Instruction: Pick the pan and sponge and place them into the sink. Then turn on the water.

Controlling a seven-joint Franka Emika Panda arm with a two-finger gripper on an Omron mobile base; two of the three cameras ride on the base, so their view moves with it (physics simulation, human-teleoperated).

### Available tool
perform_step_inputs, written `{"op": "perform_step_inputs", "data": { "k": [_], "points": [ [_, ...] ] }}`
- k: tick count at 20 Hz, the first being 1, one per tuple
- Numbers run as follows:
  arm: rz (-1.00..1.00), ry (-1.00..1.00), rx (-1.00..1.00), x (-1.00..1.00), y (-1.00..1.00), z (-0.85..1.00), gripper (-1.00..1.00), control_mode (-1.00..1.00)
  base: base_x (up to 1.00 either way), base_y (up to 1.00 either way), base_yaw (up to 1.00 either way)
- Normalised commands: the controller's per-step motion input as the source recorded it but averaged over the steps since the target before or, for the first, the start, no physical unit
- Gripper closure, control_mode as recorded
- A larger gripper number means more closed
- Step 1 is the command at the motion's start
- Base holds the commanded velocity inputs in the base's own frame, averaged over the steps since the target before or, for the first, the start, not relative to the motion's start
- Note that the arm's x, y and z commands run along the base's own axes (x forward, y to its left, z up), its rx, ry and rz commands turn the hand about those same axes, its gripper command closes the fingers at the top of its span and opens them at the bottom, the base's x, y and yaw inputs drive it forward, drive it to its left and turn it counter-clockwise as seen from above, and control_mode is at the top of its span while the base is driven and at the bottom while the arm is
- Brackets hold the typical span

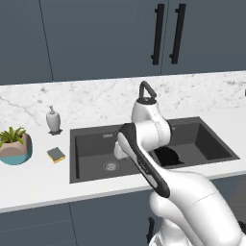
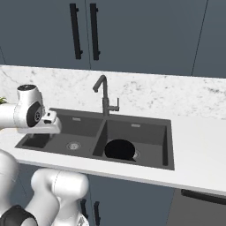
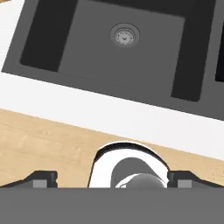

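Note:
The black pan [image 1: 166, 156] [image 2: 119, 150] lies in the right basin of the dark sink [image 1: 91, 141] [image 2: 165, 143]. On the counter left of the sink lies the sponge [image 1: 56, 154], yellow with a dark top. My gripper [image 3: 116, 180] is open and holds nothing, its fingertips [image 3: 43, 179] wide apart. It looks down on the left basin and its drain [image 3: 125, 36]. The white hand [image 2: 49, 122] hovers over the left basin's front, well apart from sponge and pan. No water is in view at the faucet [image 1: 146, 91] [image 2: 103, 95].
A grey-white soap bottle [image 1: 53, 120] stands behind the sponge and a potted plant [image 1: 15, 144] sits at the far left. The marble backsplash and dark cabinets rise behind the counter. My own forearm [image 1: 141, 163] crosses the sink's middle.

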Motion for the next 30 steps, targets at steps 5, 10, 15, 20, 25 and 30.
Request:
{"op": "perform_step_inputs", "data": {
  "k": [5, 10, 15, 20, 25, 30],
  "points": [
    [-0.09, 0.02, -0.06, 0.57, 1.0, 0.13, -1.0, -1.0, 0.0, 0.0, 0.0],
    [-0.01, 0.1, -0.08, 0.65, 1.0, 0.17, -1.0, -1.0, 0.0, 0.0, 0.0],
    [0.03, 0.12, -0.04, 0.68, 1.0, -0.03, -1.0, -1.0, 0.0, 0.0, 0.0],
    [0.21, 0.02, 0.0, 0.48, 0.56, -0.29, -1.0, -1.0, 0.0, 0.0, 0.0],
    [0.19, 0.0, 0.0, 0.32, 0.38, -0.39, -1.0, -1.0, 0.0, 0.0, 0.0],
    [0.08, 0.01, 0.0, 0.29, 0.28, -0.65, -1.0, -1.0, 0.0, 0.0, 0.0]
  ]
}}
